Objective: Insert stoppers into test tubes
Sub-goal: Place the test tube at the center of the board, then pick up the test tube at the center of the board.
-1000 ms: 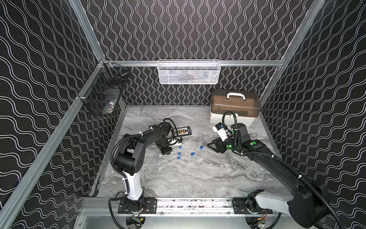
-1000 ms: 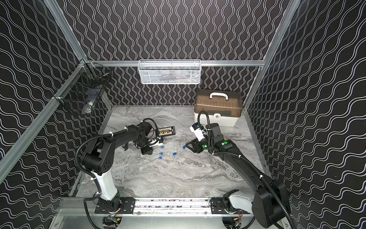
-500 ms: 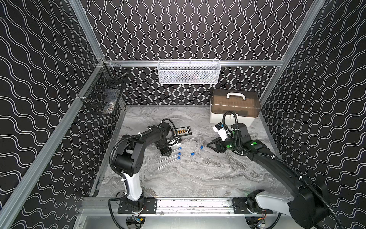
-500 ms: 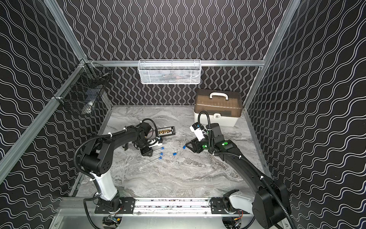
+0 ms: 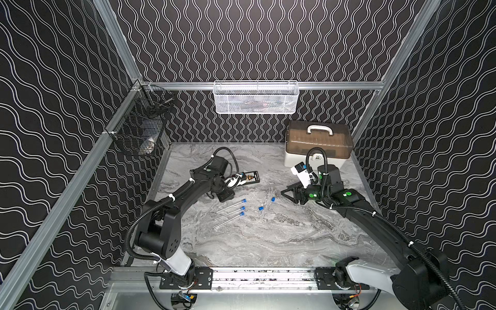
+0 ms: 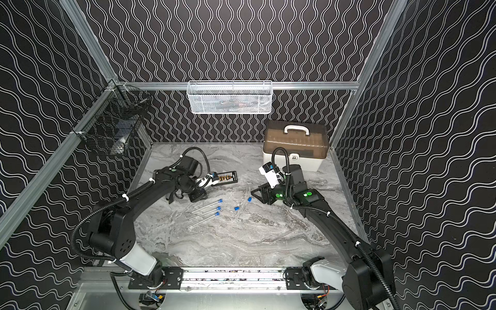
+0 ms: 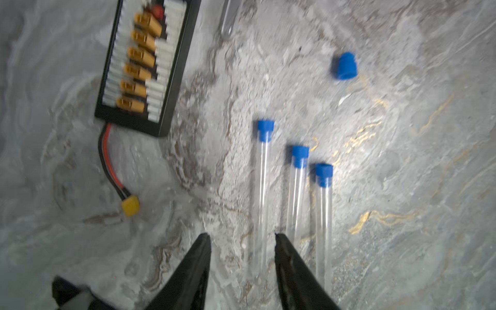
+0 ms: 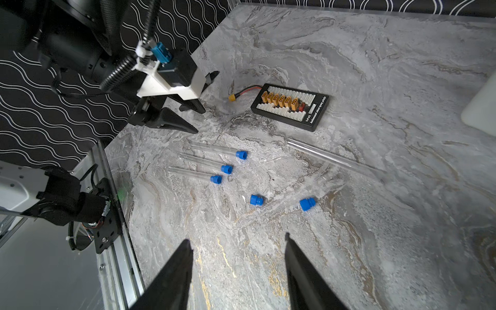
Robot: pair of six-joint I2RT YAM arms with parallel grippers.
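Left wrist view: left gripper (image 7: 240,237) reaches low over the capped test tubes (image 7: 295,201), jaws parted, empty; right gripper (image 8: 237,241) hovers near loose stoppers (image 8: 256,200), jaws apart, empty.

Left arm (image 5: 185,198): stretched forward, elbow raised, wrist pitched downward.
Left gripper (image 7: 241,236): jaws are parted; nothing is gripped.
Right arm (image 5: 375,222): stretched forward, wrist turned inward and held well above the table.
Right gripper (image 8: 237,239): jaws are parted; nothing is gripped.

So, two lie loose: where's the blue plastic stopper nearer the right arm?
The blue plastic stopper lies mid-table in both top views, between the right jaws and the other loose stopper.
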